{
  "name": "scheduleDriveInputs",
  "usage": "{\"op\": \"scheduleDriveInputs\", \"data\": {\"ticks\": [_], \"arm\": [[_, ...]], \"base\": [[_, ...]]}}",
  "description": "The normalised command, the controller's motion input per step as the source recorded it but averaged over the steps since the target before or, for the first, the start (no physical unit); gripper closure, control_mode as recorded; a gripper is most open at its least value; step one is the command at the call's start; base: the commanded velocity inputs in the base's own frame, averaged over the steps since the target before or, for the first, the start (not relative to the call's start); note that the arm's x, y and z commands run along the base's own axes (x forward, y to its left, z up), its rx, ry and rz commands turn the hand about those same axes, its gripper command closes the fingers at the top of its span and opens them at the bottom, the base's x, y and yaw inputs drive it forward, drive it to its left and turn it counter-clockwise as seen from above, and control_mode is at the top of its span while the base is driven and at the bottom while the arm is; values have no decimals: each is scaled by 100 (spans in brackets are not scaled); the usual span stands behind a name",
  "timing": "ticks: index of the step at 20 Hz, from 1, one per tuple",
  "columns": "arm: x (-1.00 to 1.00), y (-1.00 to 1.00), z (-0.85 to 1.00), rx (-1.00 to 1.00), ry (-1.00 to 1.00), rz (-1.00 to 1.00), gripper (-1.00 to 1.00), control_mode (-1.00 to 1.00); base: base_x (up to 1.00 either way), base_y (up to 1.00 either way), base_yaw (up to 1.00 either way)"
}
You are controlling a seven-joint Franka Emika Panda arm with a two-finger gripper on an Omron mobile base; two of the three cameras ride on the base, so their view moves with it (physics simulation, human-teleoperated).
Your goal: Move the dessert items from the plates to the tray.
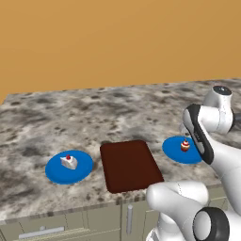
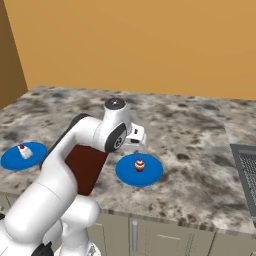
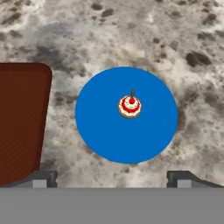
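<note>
Your gripper (image 3: 112, 178) hangs spread above the cupcake (image 3: 130, 106) on its plate (image 3: 105, 135). It's tiny; descend off-centre and you'll likely tip it or nudge it away.

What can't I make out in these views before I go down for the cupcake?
- Tray: mostly hidden by the arm in the right base view; cut by the left edge in the hand view.
- Cupcake plate: right rim behind the arm, left base view.
- Cake wedge: too small for detail.
- Grey appliance: cut by the right edge.
</note>
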Motion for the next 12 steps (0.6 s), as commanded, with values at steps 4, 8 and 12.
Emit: {"op": "scheduleDriveInputs", "data": {"ticks": [4, 8, 12], "arm": [[3, -10, -27, 0, 0, 0, -100, -100], [6, -6, -31, 0, 0, 0, -100, -100], [8, -4, -32, 0, 0, 0, -100, -100]], "base": [[0, 0, 0], [0, 0, 0], [0, 0, 0]]}}
